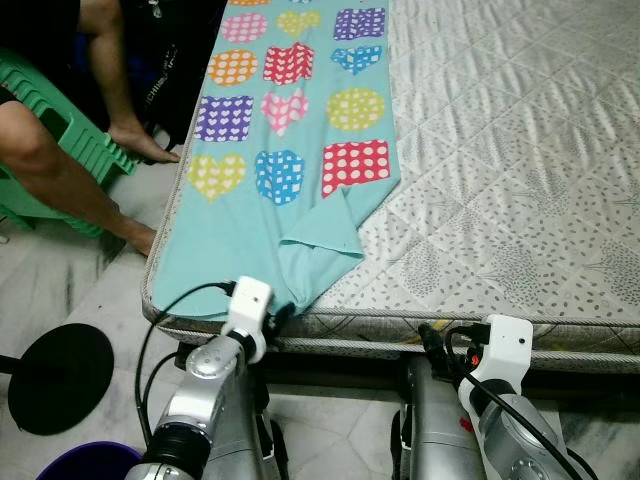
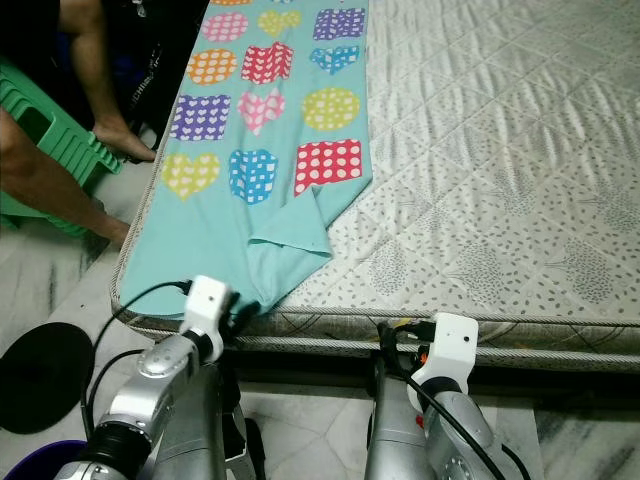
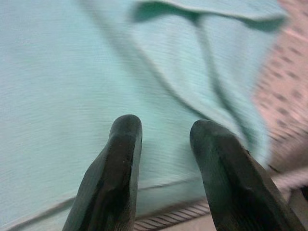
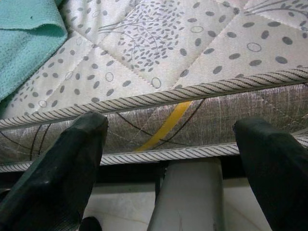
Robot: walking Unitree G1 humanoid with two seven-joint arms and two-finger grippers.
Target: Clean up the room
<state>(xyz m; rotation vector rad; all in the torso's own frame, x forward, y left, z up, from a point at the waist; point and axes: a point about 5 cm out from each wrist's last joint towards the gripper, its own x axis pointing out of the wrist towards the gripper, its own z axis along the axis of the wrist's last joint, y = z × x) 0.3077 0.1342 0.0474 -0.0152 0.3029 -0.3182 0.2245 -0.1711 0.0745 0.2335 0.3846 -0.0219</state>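
Observation:
A teal cloth [image 1: 250, 235] printed with coloured hearts and dotted patches lies along the left side of a white quilted mattress [image 1: 520, 150]. Its near corner is folded over at the mattress edge. My left gripper [image 3: 166, 139] hovers at that near edge of the teal cloth [image 3: 72, 72], open by a narrow gap with nothing between its fingers. My right gripper [image 4: 168, 144] is wide open in front of the mattress side [image 4: 192, 115], just below its piped border, holding nothing.
A person's bare legs [image 1: 60, 170] and a green plastic stool [image 1: 75, 135] are on the left beside the bed. A black round base [image 1: 55, 375] and a blue bucket rim [image 1: 90, 462] sit on the tiled floor at my lower left.

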